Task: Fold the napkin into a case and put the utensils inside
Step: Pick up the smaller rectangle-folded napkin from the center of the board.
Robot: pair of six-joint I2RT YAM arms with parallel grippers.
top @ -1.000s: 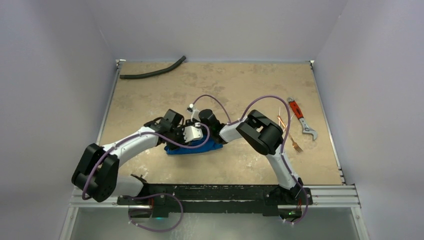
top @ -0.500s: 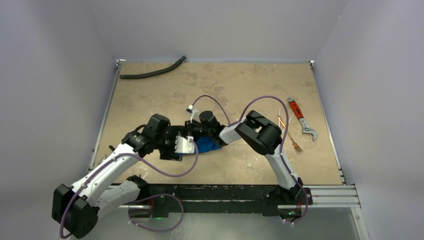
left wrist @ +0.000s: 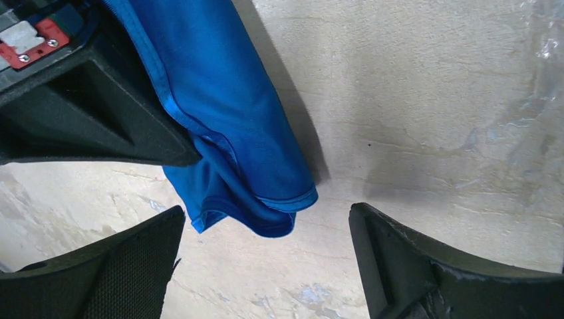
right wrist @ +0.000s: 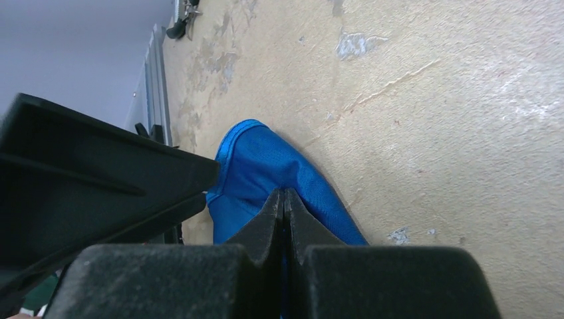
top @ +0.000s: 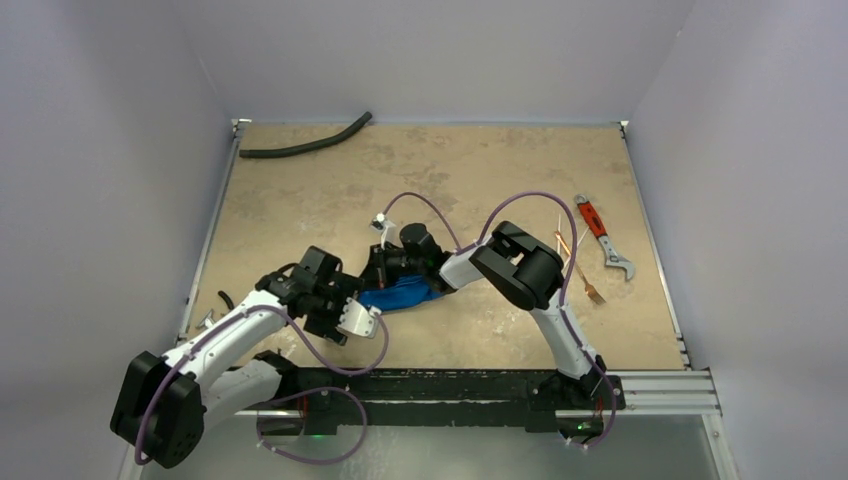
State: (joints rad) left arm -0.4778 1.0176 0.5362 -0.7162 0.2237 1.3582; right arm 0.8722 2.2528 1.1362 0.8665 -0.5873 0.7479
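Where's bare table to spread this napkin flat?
Widest bare patch: the far middle of the table, between the black hose and the red-handled wrench. A smaller one lies between the napkin and the front rail. Crowded: around the napkin, where the left end effector and right end effector sit, and the right edge with the utensils and wrench.

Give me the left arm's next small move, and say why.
Probably ease the left gripper forward and close it on the loose corner of the napkin. Its jaws stand open with that corner just ahead between them, touching neither. The right gripper is shut on the napkin, which is bunched, not yet a case, and the utensils lie apart on the table, so more folding seems due.
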